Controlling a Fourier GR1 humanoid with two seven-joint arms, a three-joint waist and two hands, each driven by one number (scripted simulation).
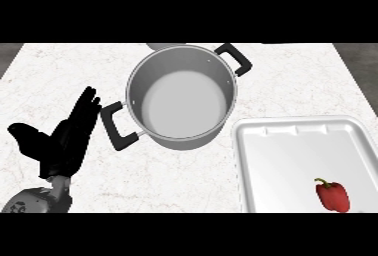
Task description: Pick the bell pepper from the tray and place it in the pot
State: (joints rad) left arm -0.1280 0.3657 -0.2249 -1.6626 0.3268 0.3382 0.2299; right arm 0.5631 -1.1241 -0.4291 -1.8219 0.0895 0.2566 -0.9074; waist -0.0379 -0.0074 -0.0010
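Note:
A red bell pepper (334, 195) with a green stem lies in the near right part of the white tray (266, 150). To the tray's upper left stands the steel pot (181, 97), with black handles at its near left and far right. Nothing shows inside the pot. My left hand (65, 137) rests at the left, open, fingers straight and pointing up, thumb spread to the left. It is a little left of the pot's near handle and touches nothing. My right hand shows nowhere in the view.
The white marble counter (66, 75) spreads around the pot and tray. The tray runs off the view's right side and lower edge. A dark floor strip (360, 55) lies beyond the counter's right edge.

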